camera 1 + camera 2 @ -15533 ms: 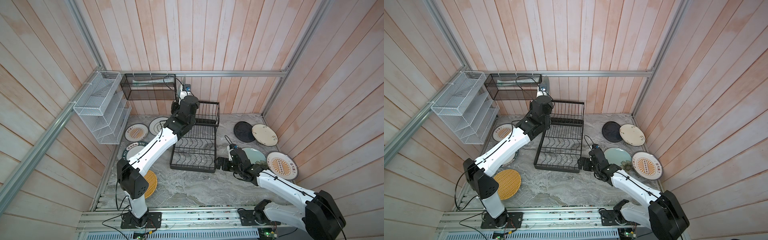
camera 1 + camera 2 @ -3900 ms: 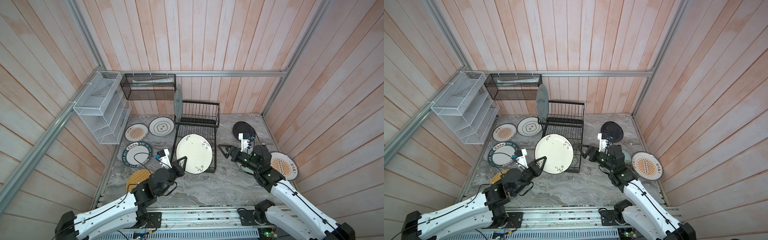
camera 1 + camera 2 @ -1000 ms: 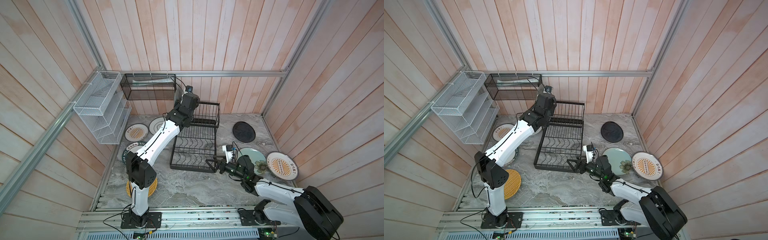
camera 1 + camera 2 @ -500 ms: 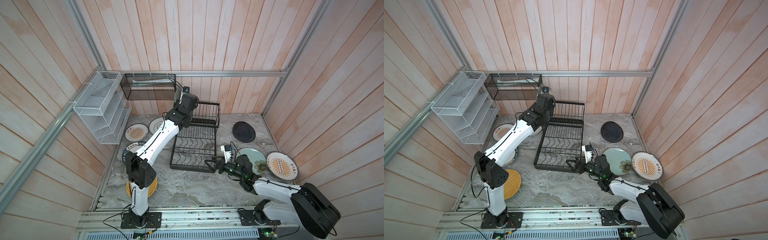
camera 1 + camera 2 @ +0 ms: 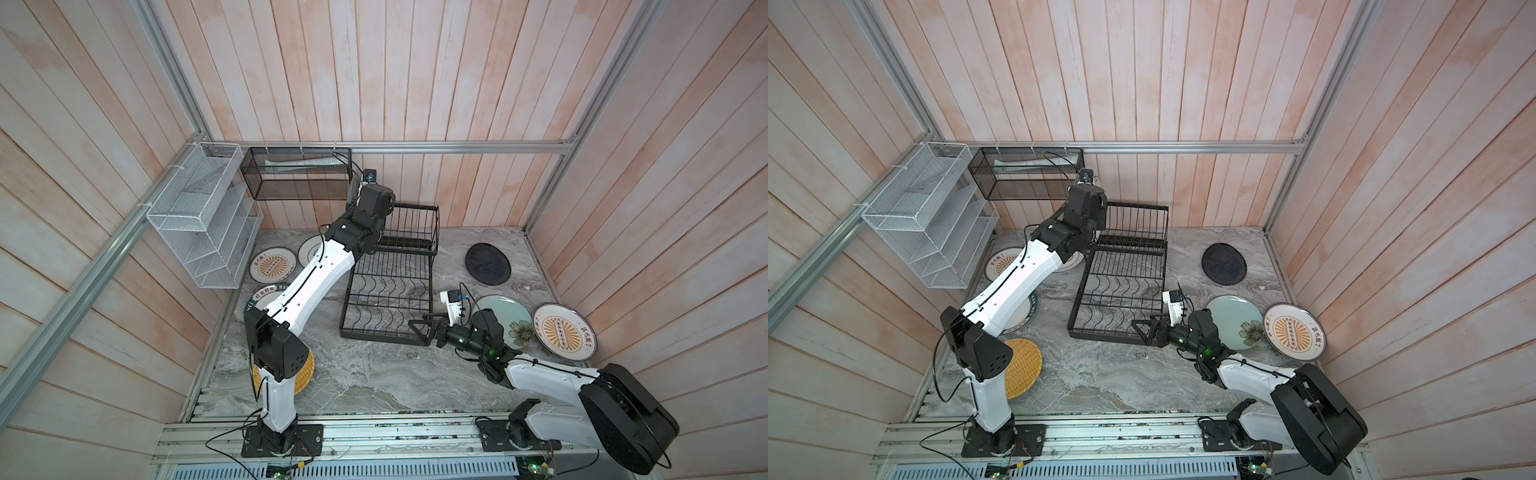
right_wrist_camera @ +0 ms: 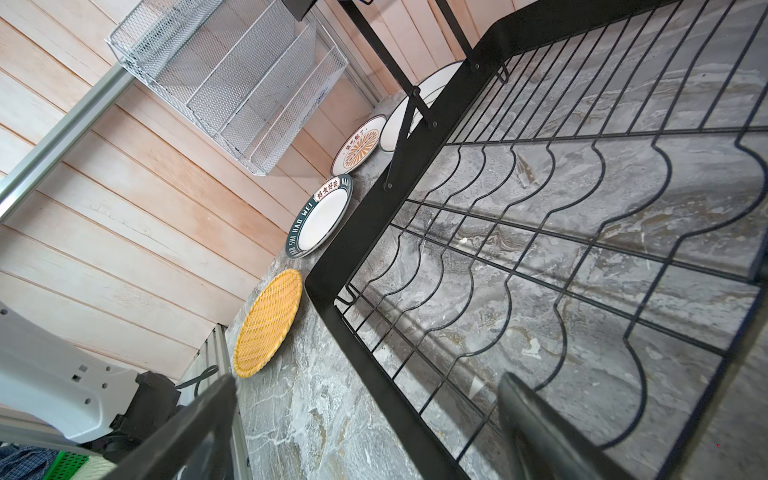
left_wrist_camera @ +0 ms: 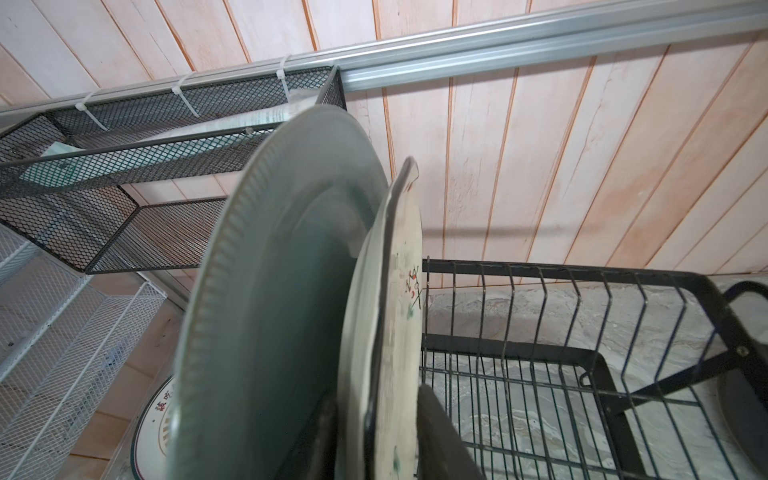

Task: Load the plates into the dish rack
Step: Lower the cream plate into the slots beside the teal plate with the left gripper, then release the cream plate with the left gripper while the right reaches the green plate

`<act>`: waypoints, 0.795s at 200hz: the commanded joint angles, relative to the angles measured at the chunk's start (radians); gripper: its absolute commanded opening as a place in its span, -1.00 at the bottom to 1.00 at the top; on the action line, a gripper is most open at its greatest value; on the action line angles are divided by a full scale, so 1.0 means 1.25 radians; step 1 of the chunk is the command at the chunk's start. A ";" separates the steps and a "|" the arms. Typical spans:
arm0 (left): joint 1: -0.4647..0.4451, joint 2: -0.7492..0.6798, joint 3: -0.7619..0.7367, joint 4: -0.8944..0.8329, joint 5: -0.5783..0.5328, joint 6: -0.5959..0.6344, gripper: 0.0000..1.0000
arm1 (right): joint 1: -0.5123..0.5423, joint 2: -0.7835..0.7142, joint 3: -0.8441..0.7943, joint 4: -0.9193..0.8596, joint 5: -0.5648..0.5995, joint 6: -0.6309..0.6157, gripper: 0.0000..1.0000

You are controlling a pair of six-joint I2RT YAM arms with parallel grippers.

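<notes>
In the left wrist view two plates stand on edge in the dish rack's (image 7: 582, 357) upper tier, a pale green ribbed plate (image 7: 270, 299) and a cream flowered plate (image 7: 399, 332). My left gripper (image 7: 376, 415) straddles the cream plate's rim, its fingers very close on both sides; contact is unclear. In both top views the wrist hides it. My right gripper (image 5: 419, 328) (image 6: 368, 379) hangs open and empty at the dish rack's (image 5: 374, 334) front right corner. A black plate (image 5: 487, 264), a teal plate (image 5: 505, 320) and a sunburst plate (image 5: 564, 331) lie to the right.
Left of the rack lie a sunburst plate (image 5: 270, 264), a white plate (image 5: 309, 251), a lettered plate (image 6: 322, 216) and a yellow woven plate (image 6: 268, 322). A white mesh organizer (image 5: 203, 224) and a black mesh basket (image 5: 297, 178) hang on the walls.
Since about four seconds ago my left arm has carried the cream plate up beside the green one, and my right arm has dropped to the rack's front corner. Over the last second my left arm moves a little, and its gripper is opening.
</notes>
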 commanded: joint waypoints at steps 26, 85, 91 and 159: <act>0.006 -0.045 0.038 -0.013 0.005 -0.001 -0.19 | 0.006 -0.006 0.012 0.040 -0.026 0.003 0.95; 0.006 -0.049 0.131 -0.086 0.050 -0.025 -0.06 | 0.007 -0.051 -0.004 0.052 -0.031 -0.016 0.96; 0.006 -0.052 0.143 -0.098 0.063 -0.028 -0.01 | 0.007 -0.063 -0.007 0.048 -0.027 -0.022 0.95; 0.007 -0.280 -0.048 -0.075 0.286 -0.063 0.78 | 0.008 -0.341 -0.015 -0.120 0.081 -0.053 0.95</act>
